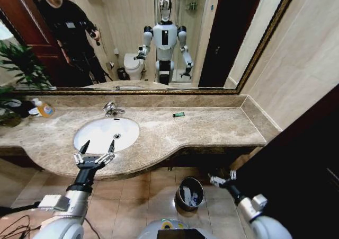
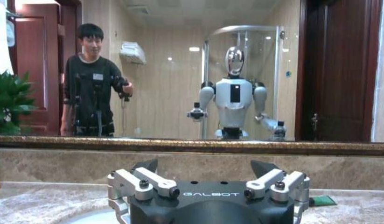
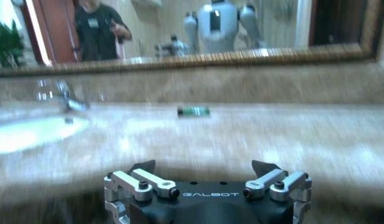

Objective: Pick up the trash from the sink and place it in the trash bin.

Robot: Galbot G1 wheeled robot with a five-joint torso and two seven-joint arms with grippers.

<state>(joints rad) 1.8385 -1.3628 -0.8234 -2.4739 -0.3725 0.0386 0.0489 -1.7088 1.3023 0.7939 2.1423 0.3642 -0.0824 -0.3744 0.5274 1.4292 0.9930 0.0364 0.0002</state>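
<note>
The oval white sink (image 1: 95, 138) with its chrome faucet (image 1: 112, 109) is set in the marble countertop; I see nothing lying in its basin. My left gripper (image 1: 98, 144) hovers open over the sink's front rim, with nothing between its fingers, and it also stands open in the left wrist view (image 2: 204, 166). A tiny dark-green piece of trash (image 1: 178, 114) (image 3: 193, 111) lies on the counter right of the sink. The round dark trash bin (image 1: 181, 188) stands on the floor below the counter, with white bits inside. My right gripper (image 1: 222, 177) (image 3: 203, 166) is open and low, just right of the bin.
An orange-liquid soap bottle (image 1: 45, 109) and a green plant (image 1: 16, 69) stand at the counter's left end. A mirror (image 1: 159, 37) runs along the back wall. The counter's curved front edge (image 1: 175, 154) overhangs the tiled floor (image 1: 132, 196). A wall closes in the right side.
</note>
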